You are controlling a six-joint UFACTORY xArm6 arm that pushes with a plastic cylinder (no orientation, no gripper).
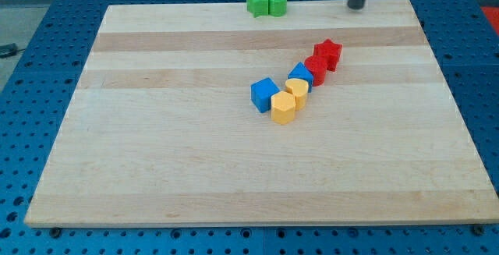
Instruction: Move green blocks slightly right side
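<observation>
Wooden board (156, 169) fills most of the frame, lying on a blue pegboard table (31, 21).

Two green blocks sit at the top edge of the board, roughly centred left to right, touching each other. The left one, green star block (256, 2), has a notched, star-like outline. The right one, green round block (277, 3), looks like a short cylinder, though the shape is small and hard to confirm.

My tip (356, 6) is at the top of the frame, right of centre, at the top edge of the board. It is to the right of the green pair and well apart from them, touching no block. The tool is a plain dark rod with nothing to open or close, and it holds nothing. The rod's upper part runs out of the frame.

The other blocks form a diagonal chain near the middle of the board, slightly right of centre, running from lower left to upper right:
- blue cube (264, 94) at the left end, just beside the yellow ones
- yellow hexagon block (283, 108) at the bottom of the chain
- yellow rounded block (296, 91) just above it, touching; exact shape unclear
- second blue block (300, 74), mostly hidden behind its neighbours, shape unclear
- red round block (316, 69) next up, touching
- red star block (328, 54) at the upper right end

The chain is well apart from the green pair and from my tip.
</observation>
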